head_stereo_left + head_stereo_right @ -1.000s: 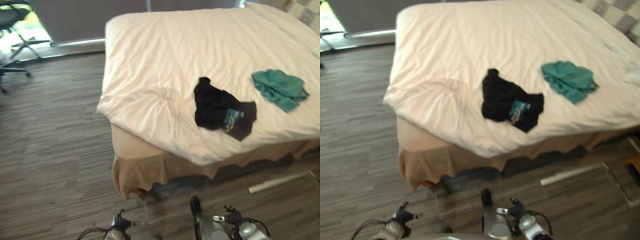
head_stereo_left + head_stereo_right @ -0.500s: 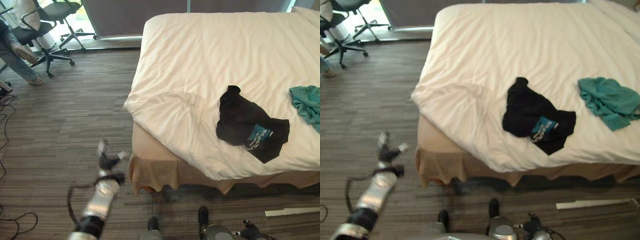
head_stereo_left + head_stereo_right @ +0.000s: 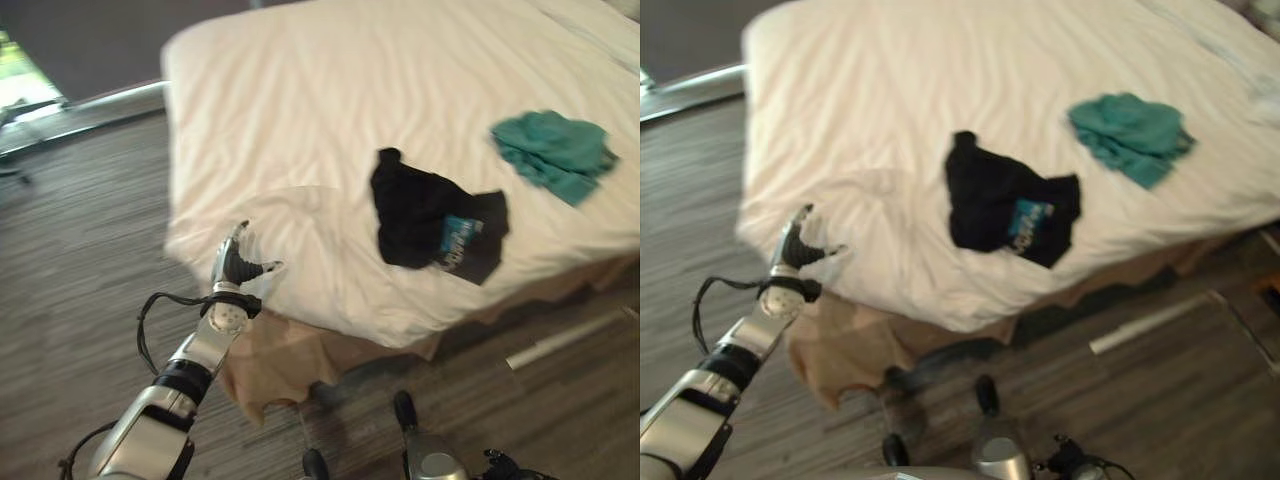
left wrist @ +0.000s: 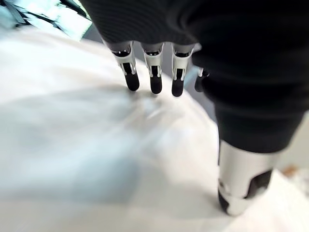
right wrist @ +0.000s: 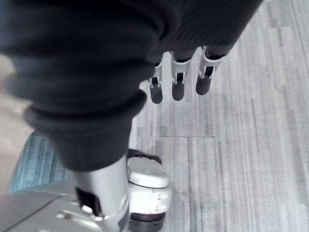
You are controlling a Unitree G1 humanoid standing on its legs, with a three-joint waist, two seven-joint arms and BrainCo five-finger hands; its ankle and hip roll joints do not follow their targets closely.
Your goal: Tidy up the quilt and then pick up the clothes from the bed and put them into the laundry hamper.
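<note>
The left hand (image 3: 236, 268) reaches over the near corner of the white quilt (image 3: 330, 130), fingers (image 4: 153, 75) straight and relaxed just above the cloth — possibly brushing it, though the blur hides that. The black garment (image 3: 430, 215) lies well apart from it on the quilt, the teal garment (image 3: 552, 152) farther still. The right hand (image 5: 178, 77) hangs with fingers extended over the wood floor (image 5: 251, 145), holding nothing.

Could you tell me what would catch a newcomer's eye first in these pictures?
Two garments stand out against the pale quilt: a black garment near the bed's front edge and a teal garment further toward the far right. The left robot hand, fingers straight, reaches over the quilt's near corner, while the right robot hand hangs open above the floor.
</note>
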